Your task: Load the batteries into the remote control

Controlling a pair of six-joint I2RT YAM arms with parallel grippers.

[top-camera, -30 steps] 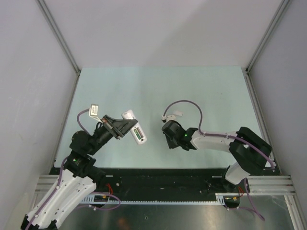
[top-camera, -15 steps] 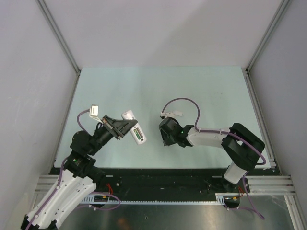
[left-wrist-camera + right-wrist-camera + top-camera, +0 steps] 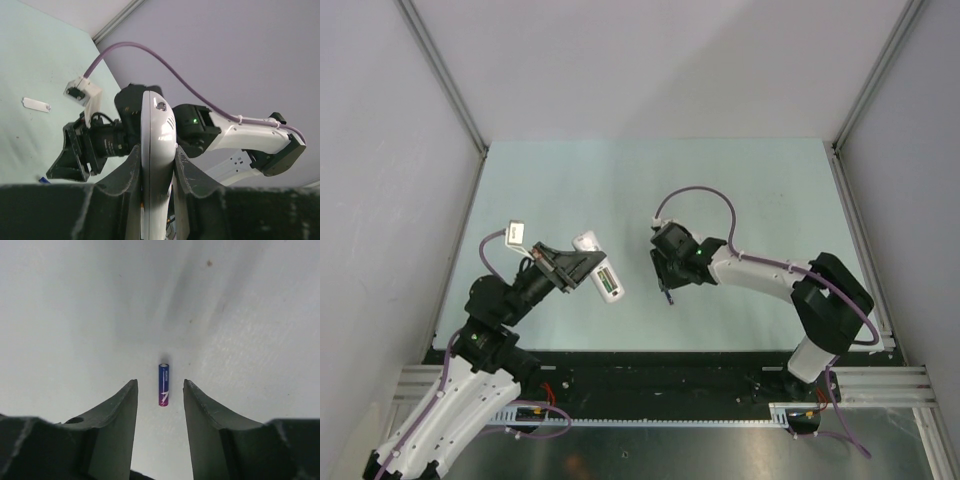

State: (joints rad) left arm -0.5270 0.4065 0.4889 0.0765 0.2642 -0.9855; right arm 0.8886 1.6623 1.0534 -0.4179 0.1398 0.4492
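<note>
Top camera hangs high behind the near edge of the table (image 3: 720, 190), looking down on all of it; my left wrist camera looks along the left hand (image 3: 157, 157), tight on the remote control (image 3: 157, 130), facing the right arm (image 3: 235, 137); right wrist camera looks down past the right hand (image 3: 159, 385), close to the table and purple battery (image 3: 163, 385); top view covers both.

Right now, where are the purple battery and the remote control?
purple battery (image 3: 163, 385), right wrist view, middle of its body.
remote control (image 3: 157, 145), left wrist view, on its white shell.
</note>
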